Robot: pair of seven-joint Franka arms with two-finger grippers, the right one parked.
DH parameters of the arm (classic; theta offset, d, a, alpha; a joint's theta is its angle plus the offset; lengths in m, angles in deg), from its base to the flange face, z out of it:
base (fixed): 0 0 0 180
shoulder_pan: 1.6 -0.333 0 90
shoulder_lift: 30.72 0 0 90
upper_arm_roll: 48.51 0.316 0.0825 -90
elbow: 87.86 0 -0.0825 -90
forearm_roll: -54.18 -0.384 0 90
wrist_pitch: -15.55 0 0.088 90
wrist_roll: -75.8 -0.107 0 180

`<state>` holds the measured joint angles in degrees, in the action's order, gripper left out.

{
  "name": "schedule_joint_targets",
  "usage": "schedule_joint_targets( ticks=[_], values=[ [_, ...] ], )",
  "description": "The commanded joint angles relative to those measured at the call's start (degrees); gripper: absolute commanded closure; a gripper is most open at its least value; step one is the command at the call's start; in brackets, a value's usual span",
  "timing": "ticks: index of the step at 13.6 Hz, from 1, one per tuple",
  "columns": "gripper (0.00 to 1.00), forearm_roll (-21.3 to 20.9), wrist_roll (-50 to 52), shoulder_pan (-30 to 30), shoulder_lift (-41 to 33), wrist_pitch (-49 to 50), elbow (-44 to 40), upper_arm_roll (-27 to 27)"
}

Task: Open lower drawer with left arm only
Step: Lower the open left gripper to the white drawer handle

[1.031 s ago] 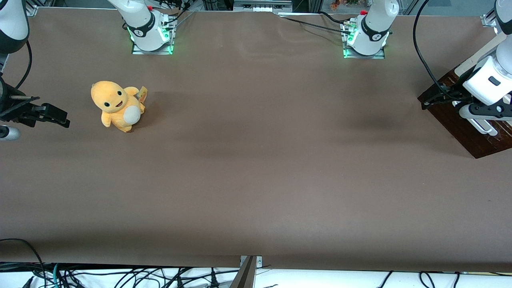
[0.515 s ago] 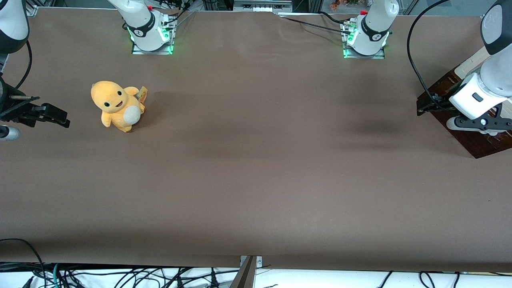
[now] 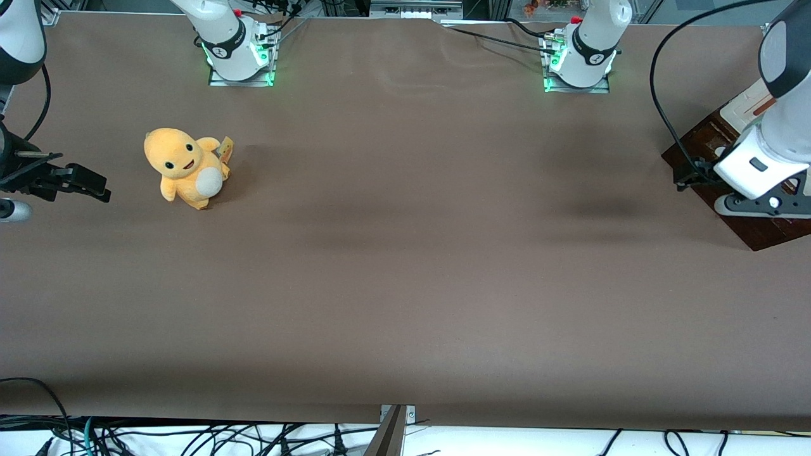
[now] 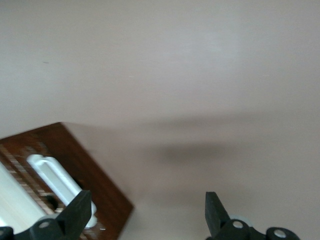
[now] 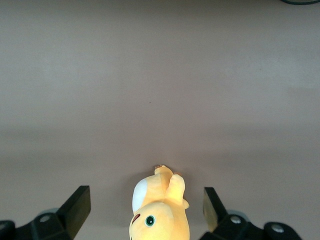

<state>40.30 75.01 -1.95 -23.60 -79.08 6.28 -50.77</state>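
Plainly, as it stands:
Drawer: the dark brown glossy wooden lower drawer [image 3: 709, 142] sits at the working arm's end of the table, partly under the large white left arm [image 3: 782, 120].
Handling: stiff and rigid, I'd judge; it should slide straight once pulled, and the glossy front looks slippery.
Hold: the long white bar handle [image 4: 60, 185], taken across its middle.
Pincer: the black two-finger gripper [image 4: 147, 215] hangs wide open, holding nothing, one finger [image 4: 80, 210] over the handle's end.
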Motion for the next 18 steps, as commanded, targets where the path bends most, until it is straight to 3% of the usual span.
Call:
schedule_joint_targets(
  ticks=[1, 4, 9, 14, 18],
  values=[
    [0.0, -7.36, 0.26, 0.01, 3.16, 1.38, -3.09, 0.33],
    [0.0, -14.58, 2.89, -0.35, 6.84, 5.67, -3.01, 0.42],
    [0.0, -26.52, 15.61, 0.79, 17.2, 16.47, -2.83, 0.16],
    [0.0, -32.52, 40.9, 1.76, 30.74, 24.92, -2.3, 0.15],
    [0.0, -39.97, 45.7, 0.63, 34.63, 26.25, 0.33, 0.24]
  ],
)
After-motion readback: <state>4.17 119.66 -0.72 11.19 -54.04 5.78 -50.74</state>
